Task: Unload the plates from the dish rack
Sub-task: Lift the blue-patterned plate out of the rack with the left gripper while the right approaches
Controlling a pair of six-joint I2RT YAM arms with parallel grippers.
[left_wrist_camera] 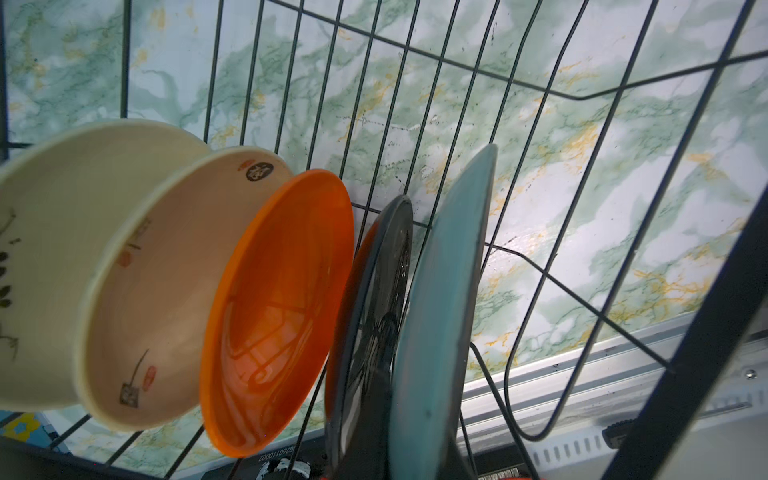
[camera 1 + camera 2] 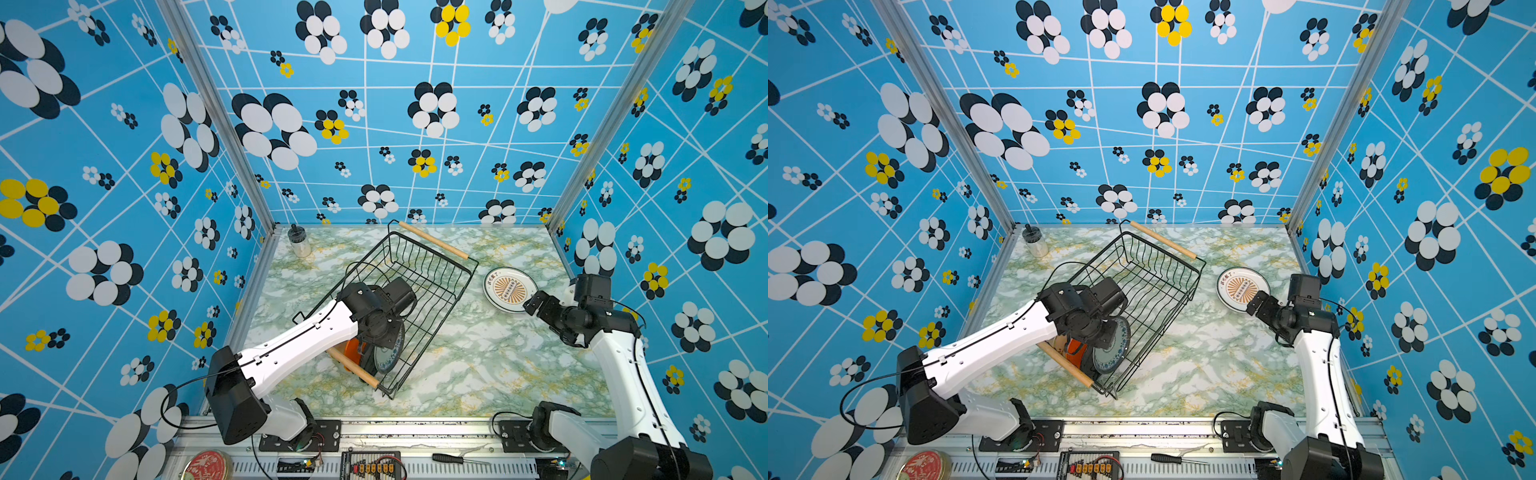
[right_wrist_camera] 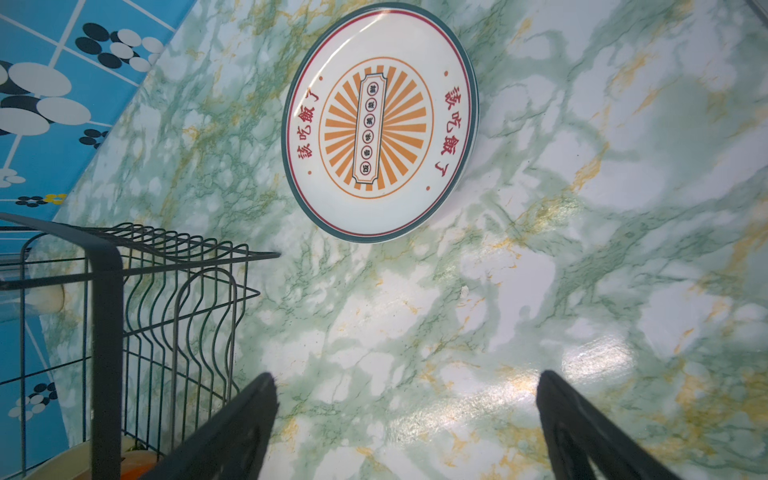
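Inside the dish rack [image 2: 432, 240], the left end effector [image 2: 384, 334] sits closed at the blue-grey plate [image 2: 389, 357]; beside the rack, the right end effector [image 3: 405, 380] gapes near the white plate [image 3: 379, 124].

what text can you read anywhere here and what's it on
"該吃飯了": red, twice on the white plate.
Circled characters down its centre: too small to read.
Seal marks on the cream dish: blurred.
White print on the red tin: too small.
Upside-down code on a label: partly hidden, unsure.
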